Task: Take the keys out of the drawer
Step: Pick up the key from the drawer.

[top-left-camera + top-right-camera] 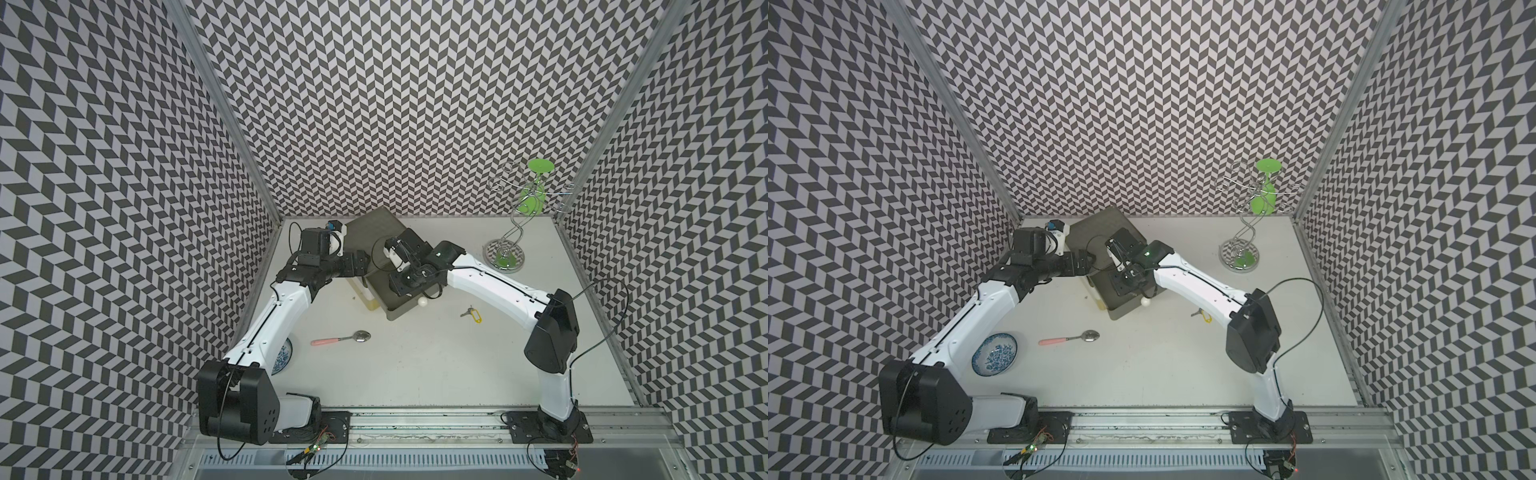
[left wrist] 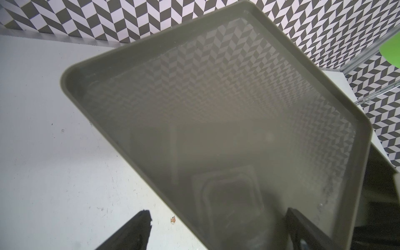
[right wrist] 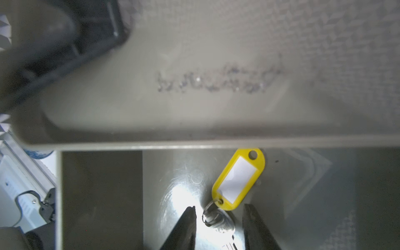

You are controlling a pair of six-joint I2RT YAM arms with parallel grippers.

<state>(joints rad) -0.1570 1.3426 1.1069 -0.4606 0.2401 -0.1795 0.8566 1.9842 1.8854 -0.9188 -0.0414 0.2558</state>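
Nearest on the tabletop (image 1: 415, 374) are a patterned bowl (image 1: 994, 354) at the left and a pink-handled spoon (image 1: 340, 339), with a first key (image 1: 473, 315) on a yellow tag lying a little farther right, outside the drawer. Farther back the drawer (image 3: 101, 194) stands pulled out of its grey cabinet (image 1: 370, 226). A second key (image 3: 234, 186) with a yellow tag lies on its floor between the fingers of the right claw (image 3: 219, 208), which is partly open and not pinching it. The left claw (image 2: 218, 212) is spread wide across the cabinet's left edge, and a wire stand (image 1: 494, 251) is at the far right.
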